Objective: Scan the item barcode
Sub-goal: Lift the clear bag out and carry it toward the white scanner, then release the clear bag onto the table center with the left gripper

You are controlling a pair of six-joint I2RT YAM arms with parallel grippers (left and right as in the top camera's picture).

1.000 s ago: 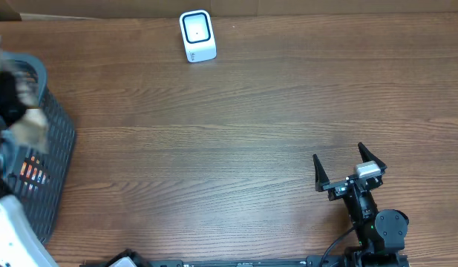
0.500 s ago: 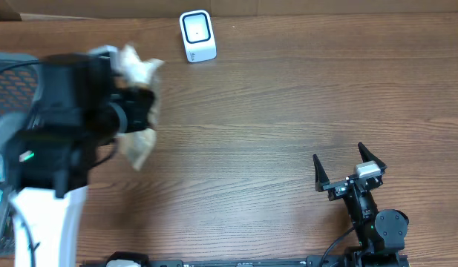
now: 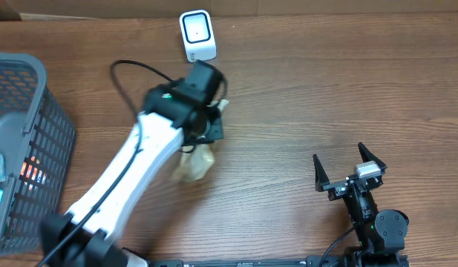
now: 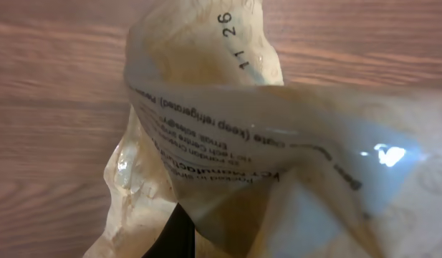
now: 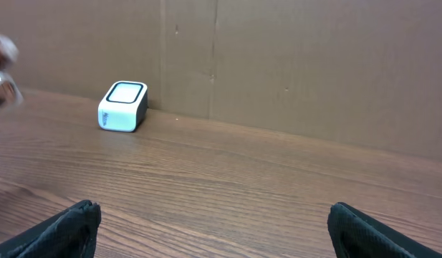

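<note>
The item (image 3: 194,165) is a crinkled beige plastic packet with printed text, hanging over the table's middle left. My left gripper (image 3: 208,123) is shut on its top, just in front of the white scanner (image 3: 197,35) at the back edge. In the left wrist view the packet (image 4: 228,129) fills the frame, with one dark finger (image 4: 175,238) showing beneath it; I cannot find a barcode. My right gripper (image 3: 338,157) rests at the front right, open and holding nothing. Its view shows the scanner (image 5: 123,106) far off to the left.
A grey mesh basket (image 3: 37,83) with several packaged goods stands at the left edge. A cardboard wall (image 5: 292,64) runs along the back of the table. The left arm's white link (image 3: 132,185) stretches diagonally from the front left.
The left arm has swung from the basket at the left across the table to the right, carrying the packet to a spot in front of the scanner. The right arm has not moved.
</note>
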